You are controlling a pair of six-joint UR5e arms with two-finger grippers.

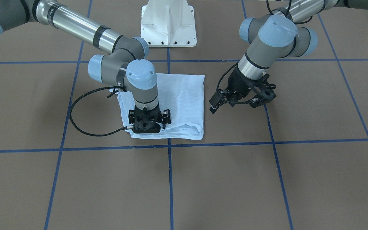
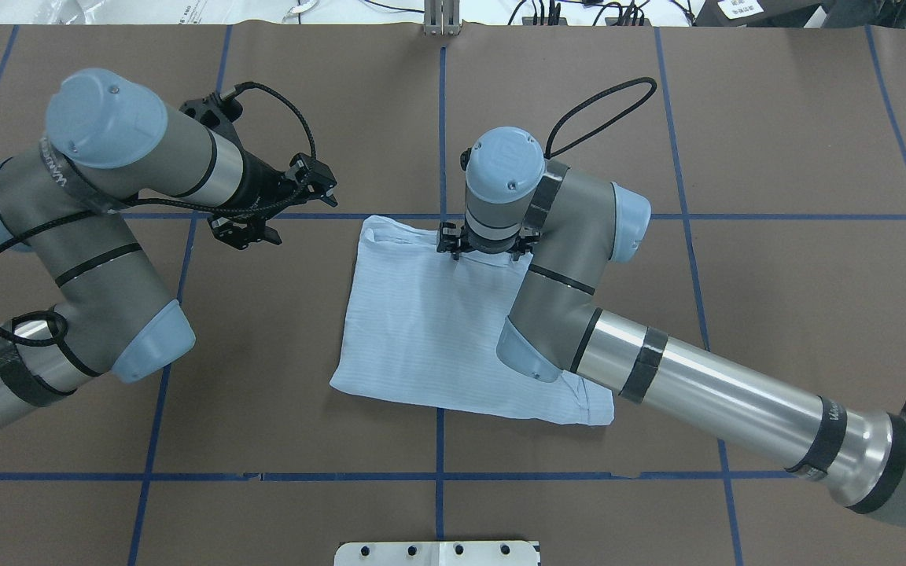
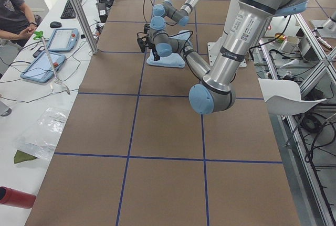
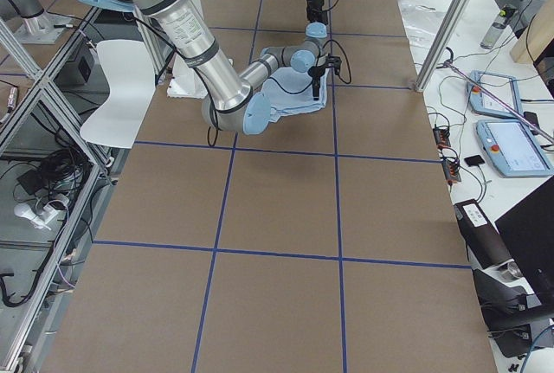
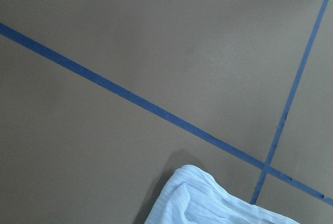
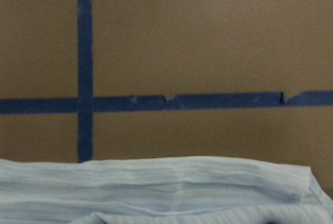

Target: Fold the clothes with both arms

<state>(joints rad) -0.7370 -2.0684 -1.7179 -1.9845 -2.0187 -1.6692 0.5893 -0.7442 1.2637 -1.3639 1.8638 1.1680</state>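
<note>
The light-blue striped shirt (image 1: 184, 95) lies folded into a rough rectangle on the brown table, also in the overhead view (image 2: 421, 314). My right gripper (image 1: 146, 127) points straight down onto the shirt's edge farthest from the robot (image 2: 484, 248). Its fingers show at both sides of the wrist and camera mount, and it is open. The right wrist view shows the folded shirt edge (image 6: 156, 182) close below. My left gripper (image 1: 214, 103) hangs tilted beside the shirt, apart from it, open and empty (image 2: 319, 187). The left wrist view shows a shirt corner (image 5: 197, 198).
The white pedestal base (image 1: 168, 25) stands at the robot's side of the table. Blue tape lines (image 2: 441, 475) cross the brown surface in a grid. A side table with tablets (image 3: 52, 42) and a seated person (image 3: 13, 11) lie beyond the table's far edge.
</note>
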